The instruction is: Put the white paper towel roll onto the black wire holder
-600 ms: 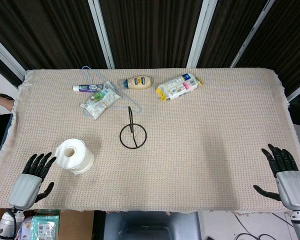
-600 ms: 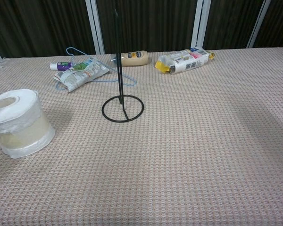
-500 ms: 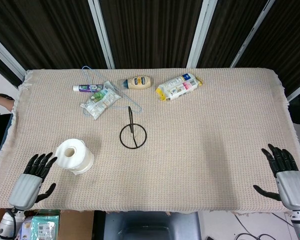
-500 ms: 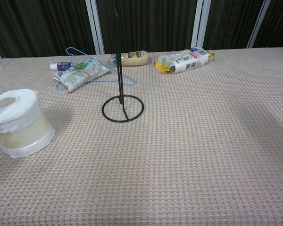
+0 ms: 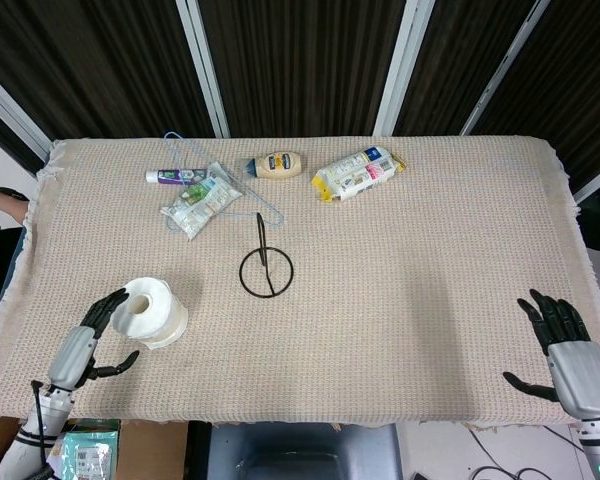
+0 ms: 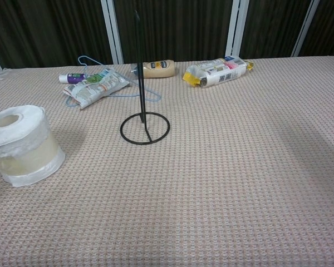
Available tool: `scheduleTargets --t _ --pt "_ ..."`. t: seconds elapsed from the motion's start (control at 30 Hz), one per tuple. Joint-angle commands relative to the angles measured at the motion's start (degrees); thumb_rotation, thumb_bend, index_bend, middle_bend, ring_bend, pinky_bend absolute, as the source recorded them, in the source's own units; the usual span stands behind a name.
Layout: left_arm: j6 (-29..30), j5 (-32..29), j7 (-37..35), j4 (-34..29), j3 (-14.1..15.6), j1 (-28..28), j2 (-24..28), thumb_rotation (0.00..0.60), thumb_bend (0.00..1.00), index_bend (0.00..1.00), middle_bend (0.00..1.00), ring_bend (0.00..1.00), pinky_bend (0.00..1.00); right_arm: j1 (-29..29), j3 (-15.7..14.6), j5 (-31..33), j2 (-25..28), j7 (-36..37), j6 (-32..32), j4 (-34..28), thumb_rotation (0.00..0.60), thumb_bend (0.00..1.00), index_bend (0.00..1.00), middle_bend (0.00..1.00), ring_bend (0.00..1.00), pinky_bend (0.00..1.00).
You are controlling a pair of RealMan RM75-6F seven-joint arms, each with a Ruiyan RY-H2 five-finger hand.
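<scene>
The white paper towel roll (image 5: 150,311) stands on end at the table's front left, also large at the left edge of the chest view (image 6: 21,146). The black wire holder (image 5: 266,267) stands upright mid-table, its ring base and tall post plain in the chest view (image 6: 144,125). My left hand (image 5: 92,340) is open beside the roll's left side, fingers spread and close to it; contact cannot be made out. My right hand (image 5: 563,349) is open at the front right edge, far from both. Neither hand clearly shows in the chest view.
Along the back lie a purple tube (image 5: 173,176), a green-printed packet (image 5: 195,203), a blue wire hanger (image 5: 215,170), a mayonnaise bottle (image 5: 277,164) and a yellow-ended packet (image 5: 357,172). The cloth-covered table (image 5: 420,260) ends just in front of both hands.
My left hand has moved right toward the roll, now turned with its fingers at the roll's side. The right hand has shifted only slightly. The roll and holder have not moved.
</scene>
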Motion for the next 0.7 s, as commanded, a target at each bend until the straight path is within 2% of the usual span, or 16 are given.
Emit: scheduleTargets --t 0.03,0.33,0.43,0.5,0.57,0.6,0.63,0.7 --pt "-4.5 -3.6 2.0 5.3 -1.9 -2.9 -4.3 0.600 0.30 0.00 0.00 0.00 0.00 -0.1 0.0 0.2 0.3 0.2 0.0 -0.3 0.600 0.12 0.00 0.00 0.00 0.00" --pt "-6.9 -5.3 -0.4 7.7 -2.7 -4.3 -6.9 0.600 0.30 0.00 0.00 0.00 0.00 -0.3 0.2 0.2 0.7 0.7 0.5 -0.5 0.600 0.12 0.00 0.00 0.00 0.00" --pt "-9.3 -6.6 -3.4 7.1 -3.1 -5.1 -7.0 0.600 0.30 0.00 0.00 0.00 0.05 -0.4 0.1 0.1 0.7 0.8 0.6 -0.5 0.600 0.12 0.00 0.00 0.00 0.00" --pt "-10.2 -6.8 -5.0 7.3 -3.2 -5.5 -7.1 0.600 0.31 0.00 0.00 0.00 0.15 -0.4 0.1 0.1 0.8 1.0 0.7 -0.5 0.600 0.12 0.00 0.00 0.00 0.00" --pt "-10.8 -7.2 -6.5 7.0 -3.5 -5.8 -7.1 0.600 0.34 0.01 0.07 0.13 0.36 -0.5 0.2 0.1 0.9 1.1 0.9 -0.5 0.600 0.12 0.00 0.00 0.00 0.00" --pt "-10.7 -7.6 -7.1 6.8 -3.9 -5.8 -7.2 0.600 0.35 0.04 0.14 0.21 0.45 -0.5 0.2 0.1 0.9 1.2 0.9 -0.5 0.600 0.12 0.00 0.00 0.00 0.00" --pt "-10.4 -8.7 -7.8 6.3 -4.7 -5.6 -7.5 0.600 0.37 0.11 0.25 0.33 0.57 -0.5 0.2 0.1 0.9 1.3 0.9 -0.5 0.600 0.12 0.00 0.00 0.00 0.00" --pt "-8.7 -10.1 -8.2 5.8 -6.4 -5.0 -8.3 0.600 0.42 0.29 0.43 0.50 0.74 -0.5 0.2 0.0 1.0 1.4 0.8 -0.5 0.600 0.12 0.00 0.00 0.00 0.00"
